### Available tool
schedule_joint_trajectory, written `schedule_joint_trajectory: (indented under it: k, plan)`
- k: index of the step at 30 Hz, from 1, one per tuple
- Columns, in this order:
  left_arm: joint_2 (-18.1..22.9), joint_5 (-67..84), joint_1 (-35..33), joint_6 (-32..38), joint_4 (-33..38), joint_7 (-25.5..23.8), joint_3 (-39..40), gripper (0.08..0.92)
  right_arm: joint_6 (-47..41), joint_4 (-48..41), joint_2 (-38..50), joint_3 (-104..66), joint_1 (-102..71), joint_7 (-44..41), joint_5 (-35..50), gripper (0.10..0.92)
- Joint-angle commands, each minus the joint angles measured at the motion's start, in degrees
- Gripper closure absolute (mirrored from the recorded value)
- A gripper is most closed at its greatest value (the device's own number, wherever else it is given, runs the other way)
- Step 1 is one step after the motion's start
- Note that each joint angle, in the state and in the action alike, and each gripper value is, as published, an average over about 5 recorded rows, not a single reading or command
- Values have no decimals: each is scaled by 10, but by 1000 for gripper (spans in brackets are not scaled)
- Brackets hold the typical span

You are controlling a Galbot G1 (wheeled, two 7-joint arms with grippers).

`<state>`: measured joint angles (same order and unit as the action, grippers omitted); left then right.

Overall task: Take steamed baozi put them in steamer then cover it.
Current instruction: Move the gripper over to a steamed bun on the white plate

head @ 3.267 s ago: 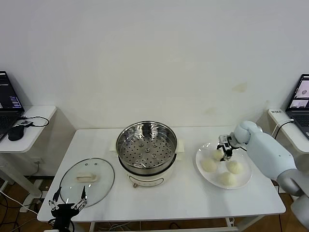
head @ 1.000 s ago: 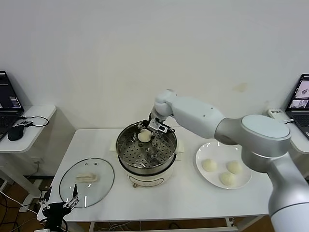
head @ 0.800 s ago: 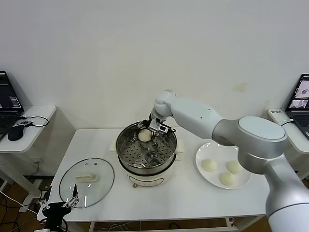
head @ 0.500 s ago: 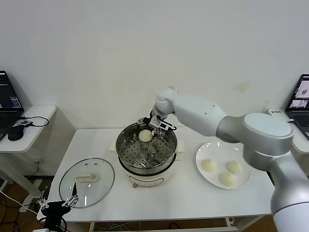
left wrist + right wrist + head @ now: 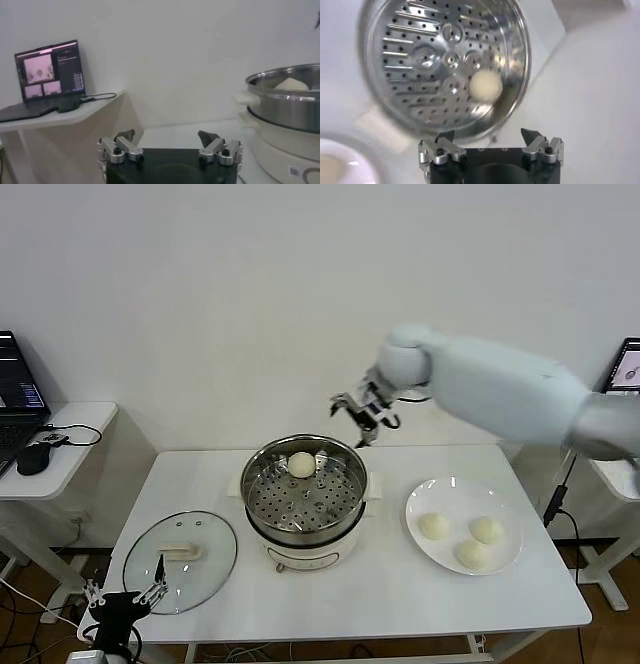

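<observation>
The steel steamer (image 5: 262, 494) stands mid-table on its cream base. One baozi (image 5: 301, 465) lies at the back of its perforated tray, also seen in the right wrist view as a baozi (image 5: 486, 85) in the steamer (image 5: 415, 60). Three baozi (image 5: 433, 526) rest on the white plate (image 5: 455, 489) to the right. My right gripper (image 5: 362, 416) hangs open and empty in the air, above and behind the steamer's right rim. My left gripper (image 5: 122, 596) waits open above the table's front left corner. From there the steamer (image 5: 285, 107) shows side-on.
The glass lid (image 5: 180, 559) with a cream handle lies flat on the table left of the steamer. Side tables with laptops (image 5: 18, 389) stand on both sides. A white wall runs close behind the table.
My right gripper carried a baozi from the plate to the steamer, let go of it on the tray, opened, then rose up and to the right. The left arm barely shifted.
</observation>
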<state>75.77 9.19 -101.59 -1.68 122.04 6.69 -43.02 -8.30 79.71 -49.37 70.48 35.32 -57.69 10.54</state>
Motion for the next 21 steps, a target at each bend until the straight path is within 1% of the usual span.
schedule_joint_trajectory:
  k: [1, 7, 9, 15, 21]
  plan:
    - [-5, 0, 2, 0, 1, 0, 3, 177, -103, 142, 220, -21, -49, -20, -2, 203]
    - [-12, -2, 5, 0, -8, 0, 6, 177, -79, 107, 235, -125, -210, -19, -106, 203]
    - [-12, -4, 5, 0, -11, 0, 5, 177, -75, 89, 229, -150, -249, -18, -122, 203]
    - [-12, -6, 1, 0, -19, -1, 0, 177, -71, 37, 180, -203, -346, -17, -160, 203]
    - [-8, -12, -4, 0, -21, -2, -4, 177, -64, -16, 113, -223, -385, -15, -189, 202]
